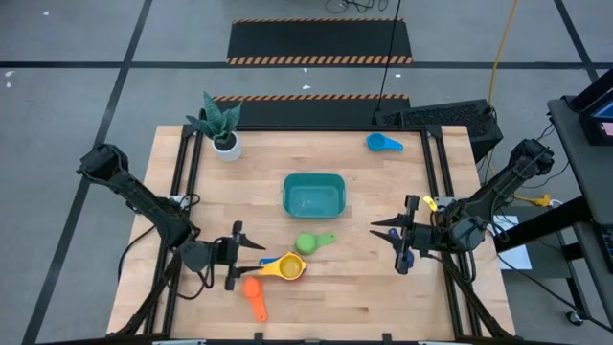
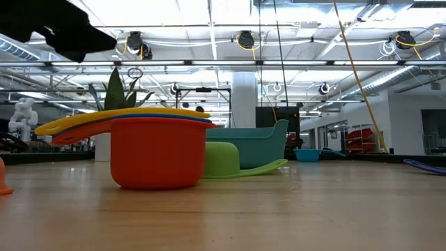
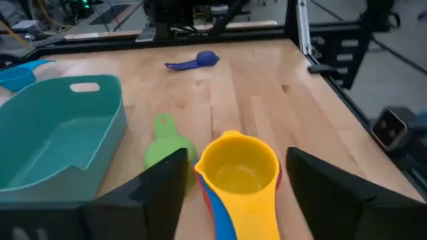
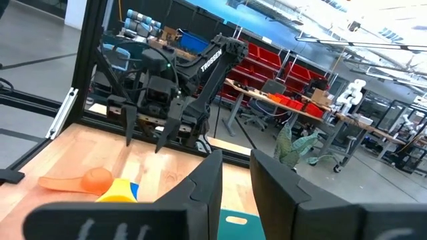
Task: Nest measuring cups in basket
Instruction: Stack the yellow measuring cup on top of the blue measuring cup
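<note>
While our left gripper (image 1: 239, 255) stands released, its fingers (image 3: 160, 183) straddling a stack (image 3: 237, 167) without touching it, we list the following.

Stack: yellow cup on top, blue handle beneath, red cup at the base, resting on the desk (image 1: 354, 297) near the basket (image 1: 313, 195), not in it.

Green cup (image 1: 308, 242): beside the stack, toward the basket.

Orange cup (image 1: 254, 294): just past the stack, nearer the desk's front edge.

Light blue cup (image 1: 383, 143): far corner, well apart.

Dark blue cup (image 3: 193, 61): near our right gripper (image 1: 407, 244), which holds nothing.

Basket: teal, shallow, holding nothing.

Progress, as we judge: three nested, four loose, none yet placed in the basket.
</note>
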Robot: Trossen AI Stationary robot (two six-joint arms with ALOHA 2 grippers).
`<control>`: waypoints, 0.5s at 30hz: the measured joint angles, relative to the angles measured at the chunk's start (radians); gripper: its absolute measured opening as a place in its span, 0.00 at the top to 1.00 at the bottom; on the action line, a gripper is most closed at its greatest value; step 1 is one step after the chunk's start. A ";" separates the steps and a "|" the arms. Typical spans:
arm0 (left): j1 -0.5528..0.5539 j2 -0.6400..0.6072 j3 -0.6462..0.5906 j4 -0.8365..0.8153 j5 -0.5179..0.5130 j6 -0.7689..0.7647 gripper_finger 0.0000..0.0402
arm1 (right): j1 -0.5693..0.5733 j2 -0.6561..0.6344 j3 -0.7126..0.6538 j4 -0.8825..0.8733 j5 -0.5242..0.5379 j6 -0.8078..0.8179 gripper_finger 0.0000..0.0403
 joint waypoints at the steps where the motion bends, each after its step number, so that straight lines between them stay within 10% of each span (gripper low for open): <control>1: 0.000 0.023 0.000 0.026 -0.004 -0.011 0.33 | 0.000 0.000 0.000 0.000 0.000 0.000 0.82; 15: 0.003 0.199 0.021 0.052 0.020 -0.239 0.06 | 0.000 0.000 0.000 0.000 0.000 0.000 0.82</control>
